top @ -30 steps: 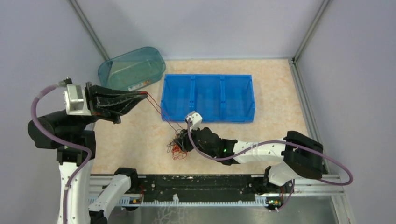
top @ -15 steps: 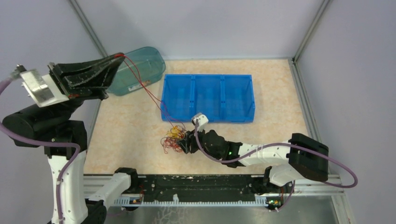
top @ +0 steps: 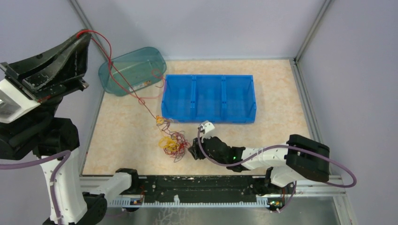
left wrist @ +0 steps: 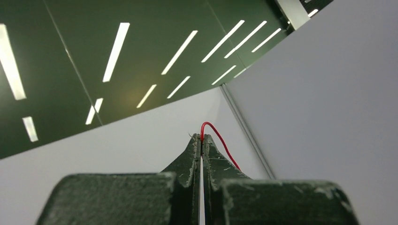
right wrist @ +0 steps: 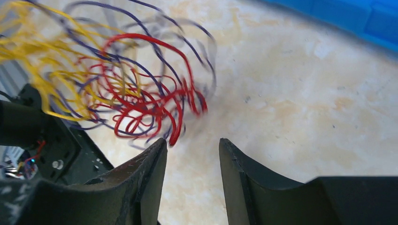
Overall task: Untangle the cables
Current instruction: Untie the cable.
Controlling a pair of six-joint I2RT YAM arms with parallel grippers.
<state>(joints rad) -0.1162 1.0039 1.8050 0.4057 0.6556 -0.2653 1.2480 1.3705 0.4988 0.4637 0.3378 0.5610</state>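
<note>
Left gripper (top: 83, 35) is up high, pinched shut on the red cable (top: 111, 60). The tangle (top: 171, 143) hangs over the counter (top: 122, 136). Right gripper (top: 191, 151) is half-open and empty beside it; better to pin that clump before any pull.

The left arm (top: 63, 192) and right arm (top: 267, 158) wore white shells with black joint housings, each trailing a thick mauve cable (top: 341, 167). Their fingers (right wrist: 263, 173) were black, wedge-shaped, scuffed pale along the edges. A green light (top: 228, 158) glowed on the right forearm.

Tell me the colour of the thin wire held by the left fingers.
Red; the thin wire shows best in the left wrist view.
</note>
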